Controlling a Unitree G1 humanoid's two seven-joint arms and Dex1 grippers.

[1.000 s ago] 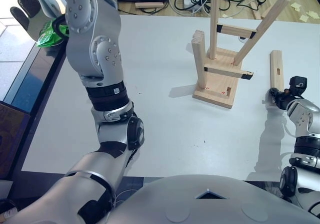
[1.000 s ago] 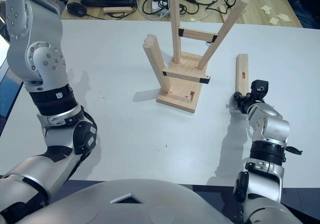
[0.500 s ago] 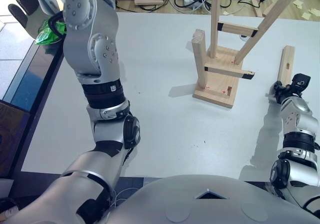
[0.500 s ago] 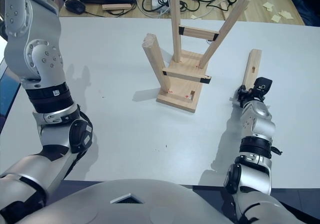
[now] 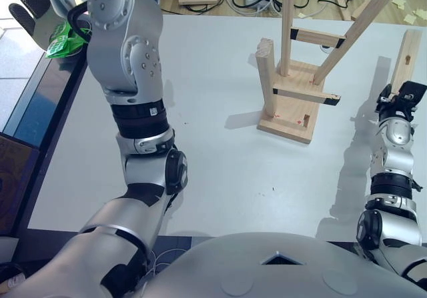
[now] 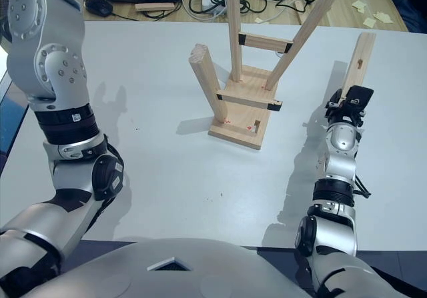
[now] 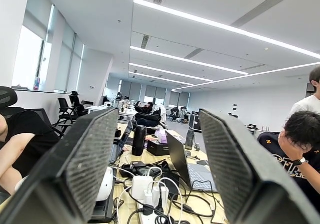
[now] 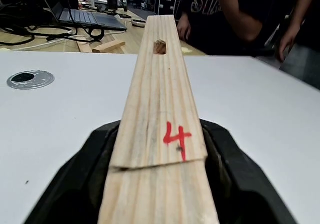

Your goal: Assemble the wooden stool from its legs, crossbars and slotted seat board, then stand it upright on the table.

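Right of the upside-down, three-legged stool (image 6: 243,105) on the desk (image 6: 167,171), the right gripper (image 6: 349,102) clamps one end of a loose leg (image 6: 361,58); the left gripper (image 7: 160,169) is partly open, holding nothing.

We saw a white bench (image 5: 220,165) and a pale wooden stool (image 5: 285,38), with black bands on its crossbars (image 5: 303,96) and small red marks on its seat board (image 5: 288,121). The loose leg (image 8: 160,83) was the same pale wood, marked in red. The right gripper (image 8: 157,156) was black, and the left gripper (image 7: 160,169) had black, finely dotted pads (image 7: 95,154).
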